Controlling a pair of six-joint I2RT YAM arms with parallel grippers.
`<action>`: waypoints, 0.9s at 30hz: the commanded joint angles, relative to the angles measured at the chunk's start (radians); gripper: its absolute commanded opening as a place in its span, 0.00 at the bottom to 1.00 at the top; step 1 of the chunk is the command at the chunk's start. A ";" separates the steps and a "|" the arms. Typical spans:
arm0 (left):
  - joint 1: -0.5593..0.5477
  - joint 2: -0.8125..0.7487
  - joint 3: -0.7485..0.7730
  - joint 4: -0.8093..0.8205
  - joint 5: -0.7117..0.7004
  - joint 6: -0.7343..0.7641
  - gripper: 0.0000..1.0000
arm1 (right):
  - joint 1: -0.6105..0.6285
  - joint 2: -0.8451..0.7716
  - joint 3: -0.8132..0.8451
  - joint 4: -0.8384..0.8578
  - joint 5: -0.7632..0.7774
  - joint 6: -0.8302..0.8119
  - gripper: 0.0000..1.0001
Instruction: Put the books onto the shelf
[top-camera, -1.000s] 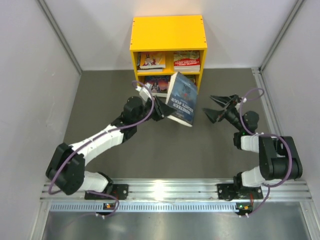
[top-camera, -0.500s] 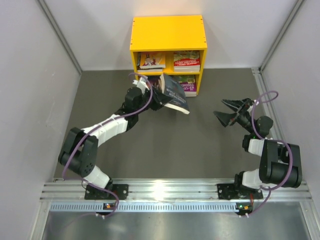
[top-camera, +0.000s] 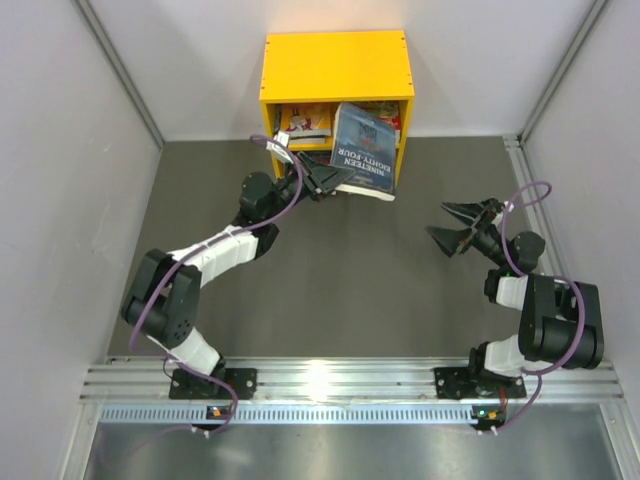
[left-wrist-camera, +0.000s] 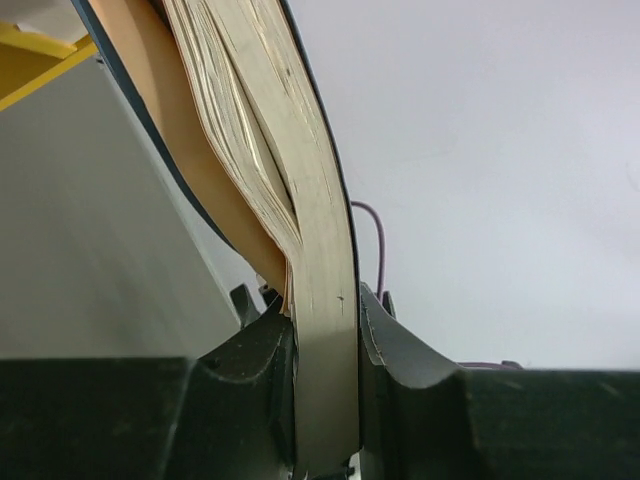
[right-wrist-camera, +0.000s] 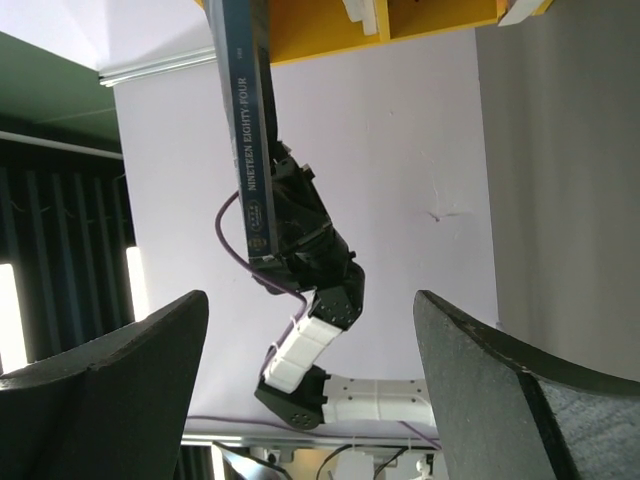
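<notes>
Top view first: the yellow shelf (top-camera: 337, 70) sits at the far end of the dark worktop (top-camera: 330, 290). It's already got books in it. There's a cartoon-looking one in the upper left compartment (top-camera: 303, 121), a red and green one peeking out in the upper right (top-camera: 386, 111), and something in the lower left that I can't really make out. The left gripper (top-camera: 325, 181) is clamped on the near edge of the dark blue book (top-camera: 364, 150), the "Nineteen Eighty-Four" one. It's holding it cover-up right in front of the shelf's right half. From above the book covers both right compartments, so I honestly can't tell whether its far edge is inside an opening or just in front. The right gripper (top-camera: 458, 225) is off to the right, well apart from everything, with its jaws spread wide and nothing in them. I don't spot any loose book on the worktop here.

Left wrist view: the page block is pinched tight between the two fingers (left-wrist-camera: 262, 365), and the pages fan a bit above the grip. There's a sliver of yellow shelf top left.

Right wrist view: it looks between its own wide-open fingers (right-wrist-camera: 120, 385) at the blue spine hanging upright from the other arm, just below the shelf's yellow edge.

So my read is that this is nearly done and the blue book looks like the last one. What's left is sliding it into a right-side compartment and letting go.
</notes>
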 joint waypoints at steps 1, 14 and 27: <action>0.016 0.024 0.060 0.291 -0.024 -0.059 0.00 | -0.020 0.003 -0.007 0.268 -0.017 -0.023 0.82; 0.027 0.257 0.057 0.693 -0.196 -0.204 0.00 | -0.028 0.017 -0.010 0.268 -0.030 -0.040 0.81; 0.029 0.380 0.144 0.804 -0.258 -0.304 0.00 | -0.031 0.036 -0.005 0.268 -0.042 -0.052 0.79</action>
